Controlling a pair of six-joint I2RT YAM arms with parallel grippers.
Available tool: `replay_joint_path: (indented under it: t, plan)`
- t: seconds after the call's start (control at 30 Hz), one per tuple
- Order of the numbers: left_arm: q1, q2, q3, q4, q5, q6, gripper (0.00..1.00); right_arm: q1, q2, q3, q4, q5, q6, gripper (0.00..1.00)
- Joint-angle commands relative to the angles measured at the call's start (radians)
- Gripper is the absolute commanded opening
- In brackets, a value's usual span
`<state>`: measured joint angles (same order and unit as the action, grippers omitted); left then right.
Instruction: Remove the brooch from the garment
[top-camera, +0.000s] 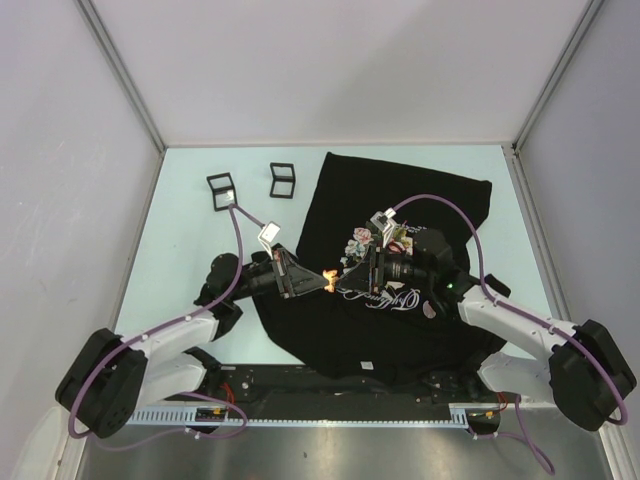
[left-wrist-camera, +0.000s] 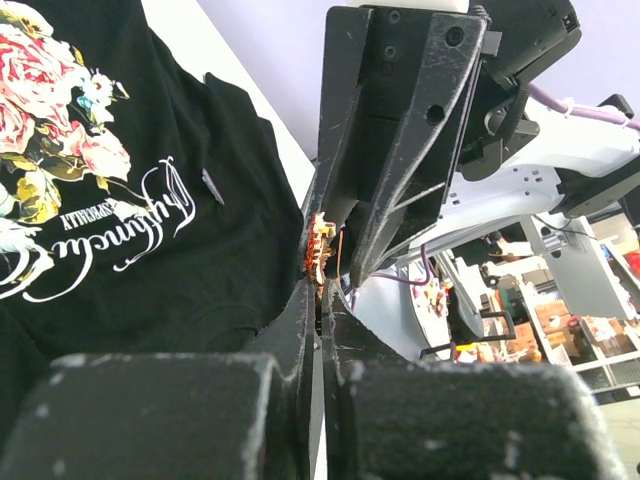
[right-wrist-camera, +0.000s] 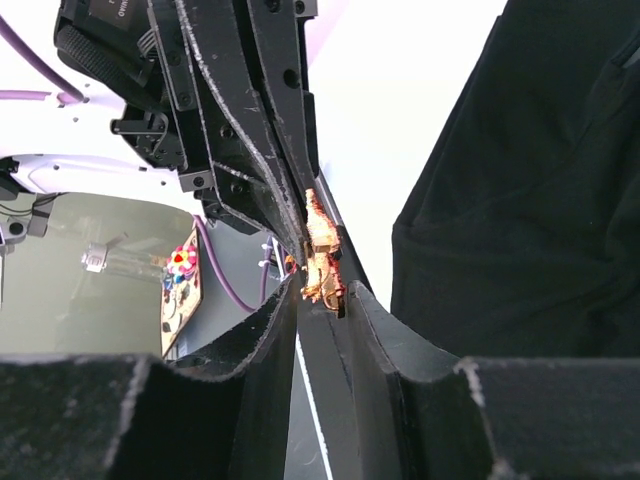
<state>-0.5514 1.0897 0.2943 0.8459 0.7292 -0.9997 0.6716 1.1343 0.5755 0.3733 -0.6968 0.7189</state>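
Left hand (left-wrist-camera: 321, 303) on brooch, right hand (right-wrist-camera: 320, 303) part open around it

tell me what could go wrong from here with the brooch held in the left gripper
1. The brooch is tiny and pinched only at the tips of the left gripper; uneven pulling could bend it or let it slip and drop.
2. The brooch is clear of the black T-shirt; if dropped, it might fall back on the fabric.

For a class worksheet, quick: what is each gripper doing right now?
Left gripper: fingers closed on the brooch.
Right gripper: fingers part open around the same brooch.
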Motion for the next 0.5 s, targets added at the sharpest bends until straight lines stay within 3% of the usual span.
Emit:
replay_joint_path:
  t: [0.0, 0.2, 0.47]
  plan:
    - [-0.002, -0.042, 0.046, -0.022, -0.004, 0.067, 0.0, 0.005, 0.005, 0.004, 0.046, 0.022, 0.016, 0.3]
    - [-0.002, -0.076, 0.06, -0.094, -0.016, 0.111, 0.0, 0.011, 0.007, 0.004, 0.052, 0.045, 0.024, 0.29]
    - [-0.004, -0.082, 0.062, -0.119, -0.019, 0.125, 0.0, 0.028, 0.013, 0.007, 0.084, 0.056, 0.034, 0.35]
